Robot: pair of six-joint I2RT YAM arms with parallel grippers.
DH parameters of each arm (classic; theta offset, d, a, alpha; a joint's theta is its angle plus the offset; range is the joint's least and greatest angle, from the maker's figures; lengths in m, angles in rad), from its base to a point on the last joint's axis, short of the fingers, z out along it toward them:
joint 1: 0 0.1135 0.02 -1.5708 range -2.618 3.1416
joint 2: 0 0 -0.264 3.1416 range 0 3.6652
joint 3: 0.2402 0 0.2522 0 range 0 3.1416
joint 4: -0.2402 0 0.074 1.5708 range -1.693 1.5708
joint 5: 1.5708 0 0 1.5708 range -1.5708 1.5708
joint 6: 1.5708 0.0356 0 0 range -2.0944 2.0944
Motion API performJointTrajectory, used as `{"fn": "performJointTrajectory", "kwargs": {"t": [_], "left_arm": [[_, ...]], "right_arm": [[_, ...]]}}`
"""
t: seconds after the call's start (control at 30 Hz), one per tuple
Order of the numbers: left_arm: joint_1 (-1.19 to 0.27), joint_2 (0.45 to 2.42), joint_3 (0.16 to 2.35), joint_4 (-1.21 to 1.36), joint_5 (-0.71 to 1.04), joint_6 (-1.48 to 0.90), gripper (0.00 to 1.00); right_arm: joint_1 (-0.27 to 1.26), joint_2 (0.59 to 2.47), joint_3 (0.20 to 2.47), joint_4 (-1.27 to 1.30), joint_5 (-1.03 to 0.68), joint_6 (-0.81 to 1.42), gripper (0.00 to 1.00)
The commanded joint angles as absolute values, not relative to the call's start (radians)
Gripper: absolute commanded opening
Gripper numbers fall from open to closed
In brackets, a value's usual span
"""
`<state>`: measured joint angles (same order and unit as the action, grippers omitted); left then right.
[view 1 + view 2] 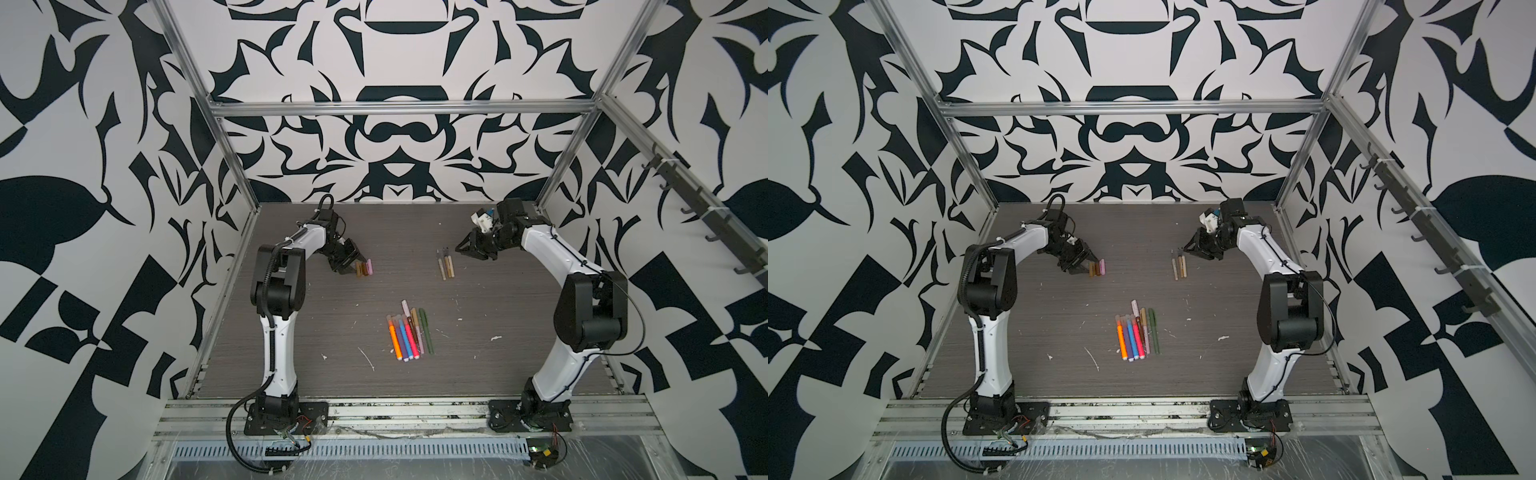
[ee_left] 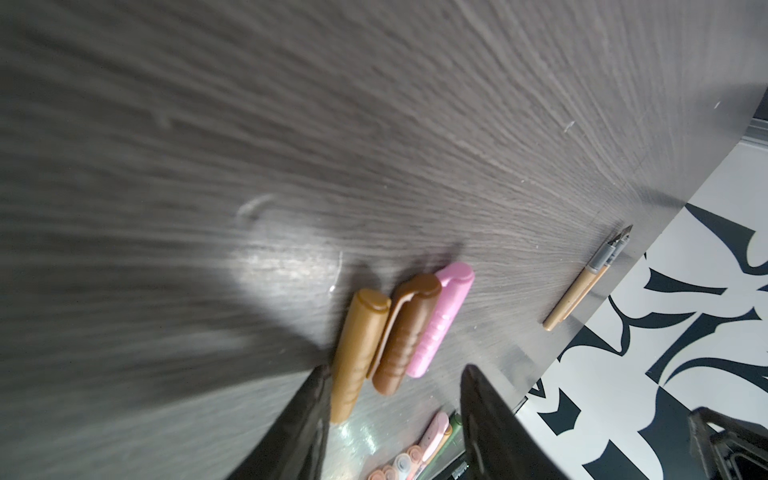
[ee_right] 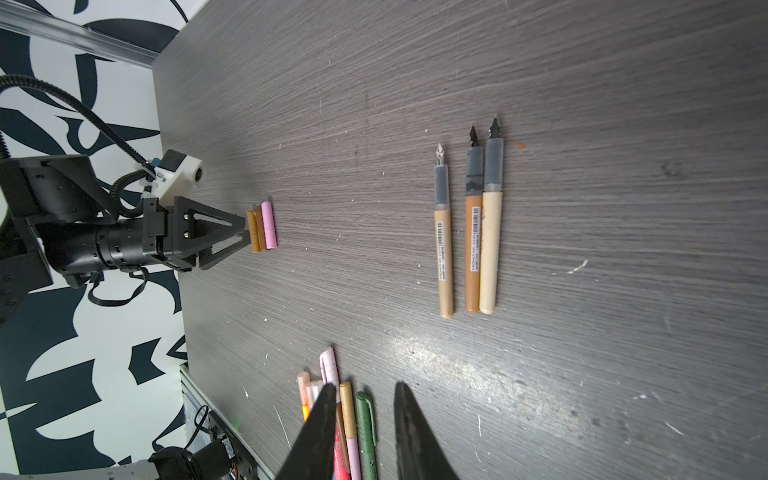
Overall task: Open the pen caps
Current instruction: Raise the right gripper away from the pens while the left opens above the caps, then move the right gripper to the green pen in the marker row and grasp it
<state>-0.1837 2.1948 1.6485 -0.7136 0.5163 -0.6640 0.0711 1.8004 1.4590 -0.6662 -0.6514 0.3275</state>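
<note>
Well, both of your pincers stand apart and empty: the left gripper (image 2: pixel 395 369) sits low over the table (image 1: pixel 498 291) with one finger just beside the tan cap (image 2: pixel 359 353), and the right gripper (image 3: pixel 365 384) hovers with nothing between its fingers. Three caps already off lie touching, side by side, at the far left: the tan one, the brown cap (image 2: pixel 405 332) and the pink cap (image 2: pixel 440 316). The three bare pens (image 3: pixel 473 249) lie in a row far right, nibs exposed. The capped pens (image 1: pixel 409 332) sit in a tight bundle mid-table.

If you swing the left arm sideways, that finger could knock the tan cap and set the round caps rolling. The bundle is so closely packed that a pinch may catch two barrels or scatter the neighbours. A low pass over the bare pens could bend a nib or smear ink.

Two bare pens carry barcode stickers with a line of print, too small to read with confidence
</note>
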Motion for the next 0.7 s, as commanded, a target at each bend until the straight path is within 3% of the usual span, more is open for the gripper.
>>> {"fn": "performJointTrajectory", "kwargs": {"t": [0.0,0.4,0.67], "left_arm": [[-0.183,2.185,1.639,-0.734,0.489,-0.661,0.53],[-0.201,1.905,1.446,-0.669,0.406,-0.739,0.53],[-0.346,1.651,1.206,-0.611,0.419,-0.877,0.53]], "right_arm": [[0.071,1.756,1.451,-0.669,-0.658,0.331,0.27],[0.315,1.683,1.327,-0.671,-0.566,0.362,0.28],[0.473,1.539,1.106,-0.636,-0.567,0.471,0.28]]}}
